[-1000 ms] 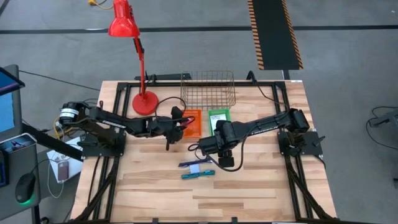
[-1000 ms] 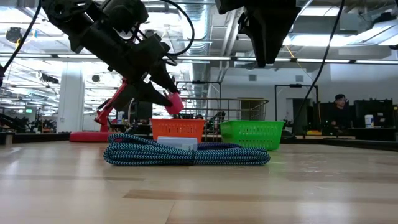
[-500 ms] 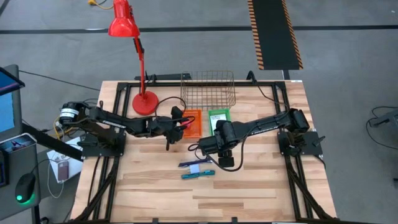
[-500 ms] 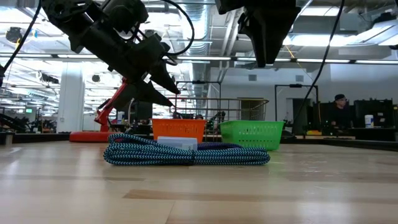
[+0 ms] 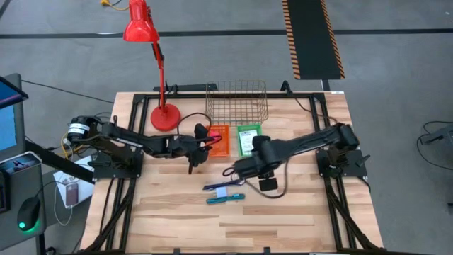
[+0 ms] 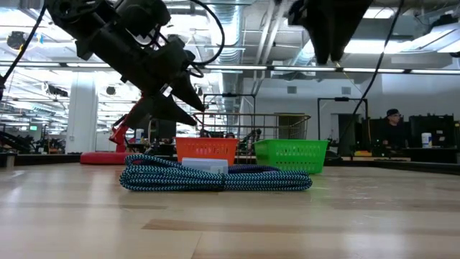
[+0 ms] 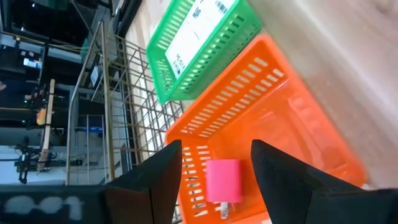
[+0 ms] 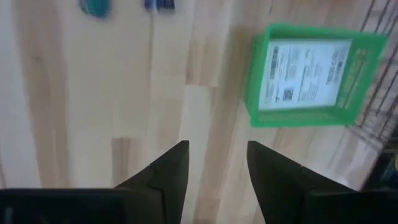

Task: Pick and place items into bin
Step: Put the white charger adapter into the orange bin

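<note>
My left gripper (image 5: pixel 203 139) (image 7: pixel 216 144) is open above the orange bin (image 5: pixel 219 141). A small pink piece (image 7: pixel 222 180) lies inside that bin, below the fingers. My right gripper (image 5: pixel 232 170) (image 8: pixel 217 146) is open too, hovering over bare table between the green bin (image 5: pixel 248 139) and the bundled cords. A white printed card (image 8: pixel 308 73) lies flat in the green bin. The purple cord bundle and teal cord bundle lie side by side on the table with a small whitish block between them. Neither gripper holds anything.
A wire basket (image 5: pixel 236 103) stands behind the two bins at the far edge. A red desk lamp (image 5: pixel 164 115) has its base at the far left, close to my left arm. Bare wood lies toward the near edge.
My left gripper held the pink piece over the orange bin a second ago. It has opened and let go, and the piece has dropped into the bin. My right arm has shifted a little toward the table's right.
</note>
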